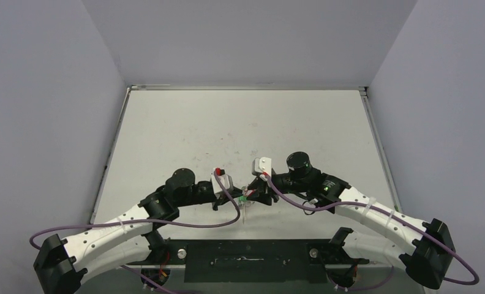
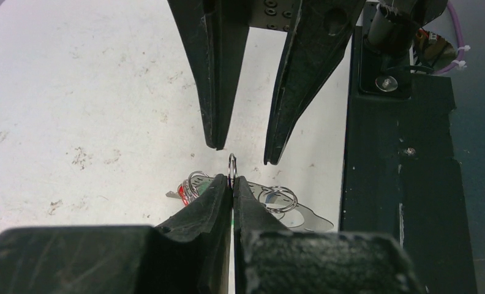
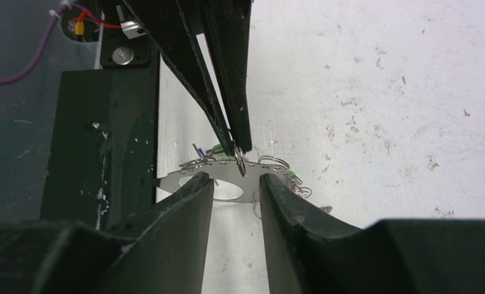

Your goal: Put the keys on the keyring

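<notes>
– Two grippers tip to tip here; which one has the keyring (image 2: 298, 215)?

– The left gripper (image 2: 233, 181). Its fingers are pressed together on one small wire loop (image 2: 232, 164) at the rim, so the whole flat plate hangs from that pinch, between the two arms and close to the near edge of the table (image 1: 240, 128). I can't tell whether its lower edge rests on anything.

– And the right gripper (image 3: 236, 184)?

– It's spread, one finger on either side of the pinched loop, with nothing in its grip.

– How will the ring handle?

– It looks like thin sheet metal, so I'd judge it light and stiff, and smooth enough to slip. Held by a single loop, it can probably swing or twist around that point.

– Where would you take hold?

– On the flat metal plate, squarely across its faces. The loops are round wire and may roll between the pads.

– The keys (image 2: 180, 192)?

– They are bunched against the ring beside the left fingers; red and green tags show. They are tiny and probably slick, so the plastic tag is the kinder place to grip. They look loose enough to dangle and snag on neighbouring loops.
</notes>
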Available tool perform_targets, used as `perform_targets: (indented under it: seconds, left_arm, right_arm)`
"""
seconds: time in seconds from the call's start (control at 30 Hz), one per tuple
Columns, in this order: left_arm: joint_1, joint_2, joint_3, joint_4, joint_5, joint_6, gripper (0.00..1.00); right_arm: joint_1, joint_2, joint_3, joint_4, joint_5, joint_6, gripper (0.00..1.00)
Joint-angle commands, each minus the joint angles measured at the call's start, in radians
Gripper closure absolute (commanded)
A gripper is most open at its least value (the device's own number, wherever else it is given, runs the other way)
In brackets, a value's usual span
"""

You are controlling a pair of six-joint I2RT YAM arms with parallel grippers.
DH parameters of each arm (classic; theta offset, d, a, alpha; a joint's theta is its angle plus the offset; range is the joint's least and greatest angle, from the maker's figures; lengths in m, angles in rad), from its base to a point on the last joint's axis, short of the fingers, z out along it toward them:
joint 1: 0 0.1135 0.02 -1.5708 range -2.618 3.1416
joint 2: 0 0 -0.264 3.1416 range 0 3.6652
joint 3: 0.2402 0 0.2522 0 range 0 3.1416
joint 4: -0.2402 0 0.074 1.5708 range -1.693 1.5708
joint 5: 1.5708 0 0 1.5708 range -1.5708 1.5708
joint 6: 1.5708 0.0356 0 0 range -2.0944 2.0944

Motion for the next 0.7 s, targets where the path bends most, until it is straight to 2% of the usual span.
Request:
perform_targets:
  seconds: [0.0, 0.23, 0.67]
  left_arm:
    - [-0.008, 0.026, 0.099, -0.125, 0.021, 0.041, 1.0]
    - [-0.014, 0.052, 0.11, -0.113, 0.039, 0.046, 1.0]
    - [-0.019, 0.054, 0.106, -0.109, 0.043, 0.046, 1.0]
  right_arm:
    - [0.007, 0.004, 0.049, 0.036, -0.078, -0.05, 0.69]
    - [0.009, 0.028, 0.05, 0.054, -0.086, -0.055, 0.72]
    - [0.01, 0.063, 0.063, 0.107, -0.087, -0.015, 0.88]
